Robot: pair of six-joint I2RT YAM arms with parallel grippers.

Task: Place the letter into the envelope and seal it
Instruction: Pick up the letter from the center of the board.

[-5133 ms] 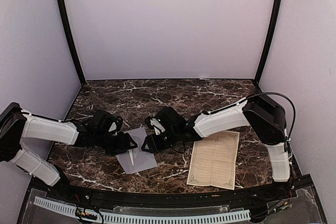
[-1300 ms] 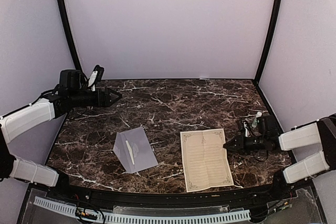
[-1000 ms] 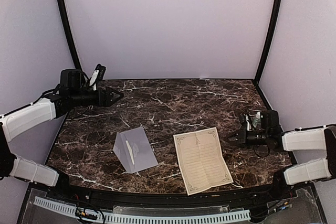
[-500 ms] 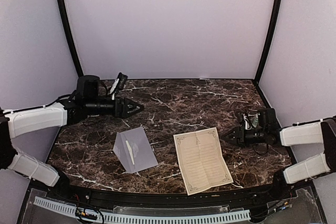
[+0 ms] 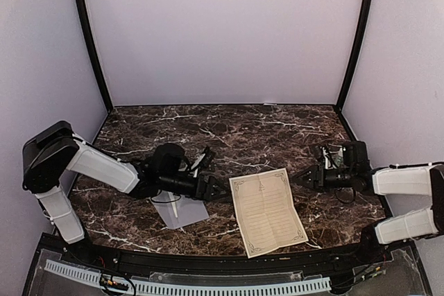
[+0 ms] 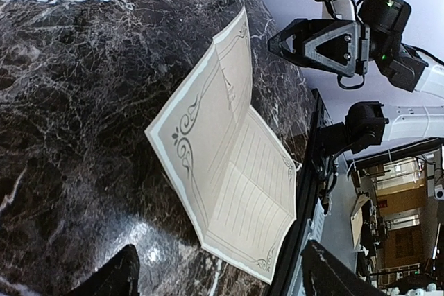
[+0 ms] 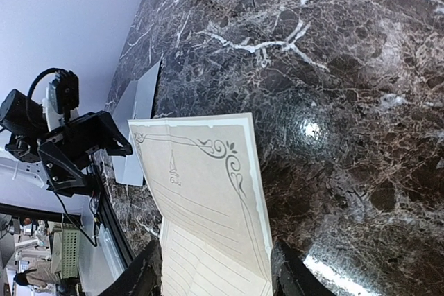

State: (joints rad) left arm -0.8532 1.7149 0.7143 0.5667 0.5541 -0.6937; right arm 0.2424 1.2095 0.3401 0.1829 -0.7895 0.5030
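Far left: left arm (image 5: 104, 164), white shell with black joints, stretched low over the marble table (image 5: 277, 129) toward the middle.

Left of centre: envelope (image 5: 184, 214), pale grey-lavender, flat on the marble near the front edge. Far part hidden beneath the wrist of the left arm. Apart from the letter, with a strip of bare marble between them.

Centre: left gripper (image 5: 220, 189), close above the tabletop, tips just beside the left edge of the letter. Contact with the paper not discernible. Fingers (image 6: 114, 279) spread wide in the wrist view, nothing between them.

Right of centre: letter (image 5: 268, 210), cream, ruled, with a dark ornate border. Printed face up, opened out, lying askew near the front edge of the table, wholly outside the envelope. One crease across the middle, with the far half lifted slightly off the marble along it (image 6: 222, 171).

Further right: right gripper (image 5: 302, 179), low over the table, pointed left at the far right corner of the letter. Near that corner, touching or not impossible to tell. Fingers (image 7: 142, 279) parted, holding nothing.

Far right: right arm (image 5: 402, 180), white-shelled, reaching in from the right edge.
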